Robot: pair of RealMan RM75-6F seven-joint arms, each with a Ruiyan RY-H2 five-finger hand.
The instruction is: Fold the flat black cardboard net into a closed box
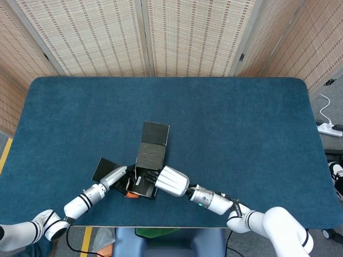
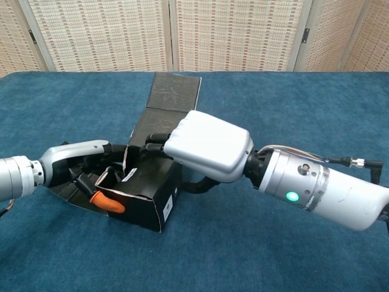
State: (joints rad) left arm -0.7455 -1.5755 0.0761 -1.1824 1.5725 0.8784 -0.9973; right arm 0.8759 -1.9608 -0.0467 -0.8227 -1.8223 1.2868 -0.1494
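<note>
Black cardboard net (image 1: 147, 166) lies on blue table (image 1: 241, 123), near the table's front edge, left of centre. Partly folded: front section stands up as an open-topped box w/ walls raised, white label on its near corner in chest view (image 2: 168, 207). Long flat panel (image 2: 170, 100) runs from the box toward the table's far side, lying tilted up. Another flap (image 1: 104, 168) lies flat on the table, left of the box.

Left hand (image 2: 82, 164) comes in from the box's left side, low on the table. Fingers curl over the box's left wall and into the open cavity; an orange fingertip (image 2: 106, 202) shows just outside the near-left corner. Reads as grasping that wall, though contact inside is partly hidden.

Right hand (image 2: 206, 146) sits over the box's right-rear part, white back-shell facing up. Dark fingers (image 2: 155, 139) reach fwd across the box top where it meets the long panel; another finger hooks down beside the box's right wall. Can't tell whether it grips the cardboard or just rests on it: palm shell hides contact.

Woven screen (image 1: 144, 35) stands behind the table's far edge. White power strip (image 1: 328, 128) on the floor off the table's right side.
</note>
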